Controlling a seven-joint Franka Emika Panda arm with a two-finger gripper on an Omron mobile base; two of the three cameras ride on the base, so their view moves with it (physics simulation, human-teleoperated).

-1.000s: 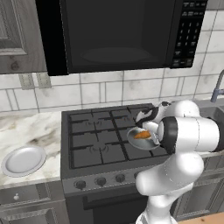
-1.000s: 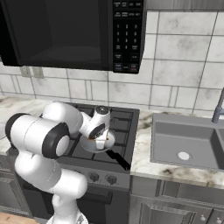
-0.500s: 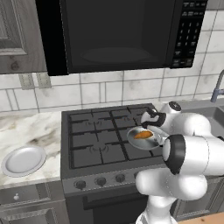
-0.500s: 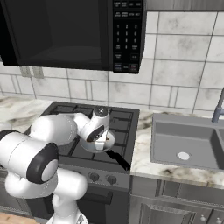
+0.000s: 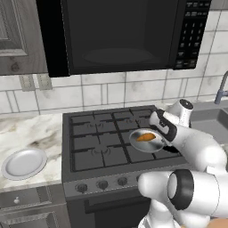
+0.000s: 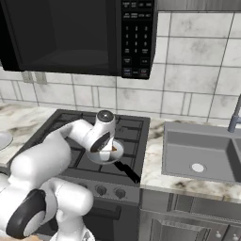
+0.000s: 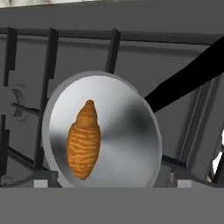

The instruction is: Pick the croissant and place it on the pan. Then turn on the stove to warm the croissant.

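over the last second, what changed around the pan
The arm swung its bulky elbow down and away to the robot's right, and the hand drew back a little from the pan. The croissant lies loose in the pan, jaws open. The pan on the stove, the plate and the microwave stayed put.

Below my hand an orange-brown ridged croissant (image 7: 83, 141) with darker stripes, in a shiny silver round pan (image 7: 127, 140) with black handle, on my dark grey stove (image 5: 95, 142) with black grates, a grey-white round plate (image 5: 23, 163) on white grey-veined marble counter (image 5: 26, 133), a black microwave (image 5: 120, 33) above.
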